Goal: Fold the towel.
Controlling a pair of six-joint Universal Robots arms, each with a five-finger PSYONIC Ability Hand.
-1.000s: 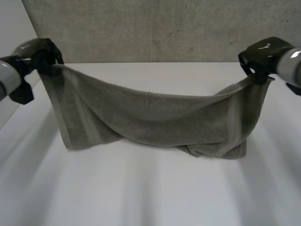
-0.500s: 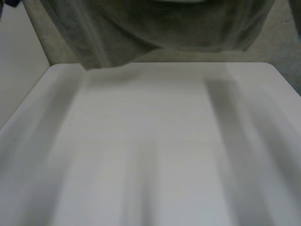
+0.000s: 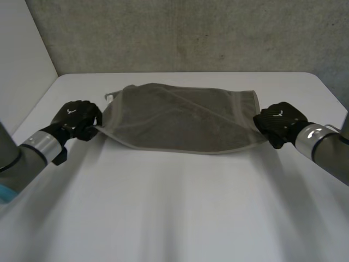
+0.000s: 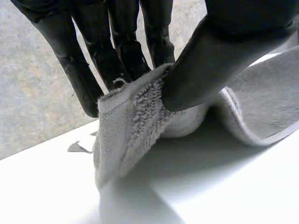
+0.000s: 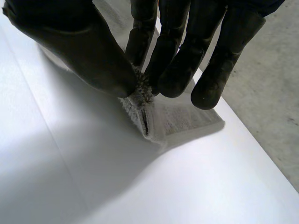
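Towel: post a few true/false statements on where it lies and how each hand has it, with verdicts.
1. The towel lies on the white table. True.
2. The left hand is open and clear of the towel. False: in the left wrist view its thumb and fingers pinch a corner of the towel.
3. The right hand pinches the towel between thumb and fingers. True.
4. Both hands hold the same end of the towel. False: in the head view they are at opposite ends, with the towel spread between them.
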